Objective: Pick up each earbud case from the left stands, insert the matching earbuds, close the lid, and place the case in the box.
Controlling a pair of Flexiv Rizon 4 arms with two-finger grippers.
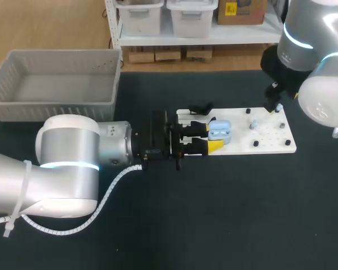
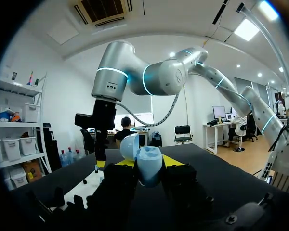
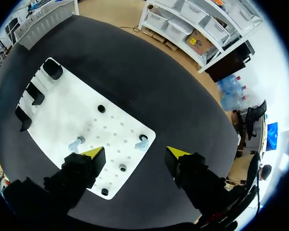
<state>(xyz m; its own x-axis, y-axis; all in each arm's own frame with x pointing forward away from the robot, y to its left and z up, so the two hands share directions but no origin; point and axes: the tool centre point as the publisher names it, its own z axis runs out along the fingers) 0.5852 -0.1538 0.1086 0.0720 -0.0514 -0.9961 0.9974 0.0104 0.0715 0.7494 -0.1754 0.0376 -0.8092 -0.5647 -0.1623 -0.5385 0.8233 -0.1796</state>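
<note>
Clamping the lid-open earbud case over the white board's left end, the left end effector seems ready for insertion, so the spread right end effector above the board must next grasp an earbud.

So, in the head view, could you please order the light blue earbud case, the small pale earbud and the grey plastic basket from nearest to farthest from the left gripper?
1. Light blue earbud case: between the left gripper's fingers.
2. Small pale earbud: just beyond, on the white board.
3. Grey plastic basket: far left corner.
</note>
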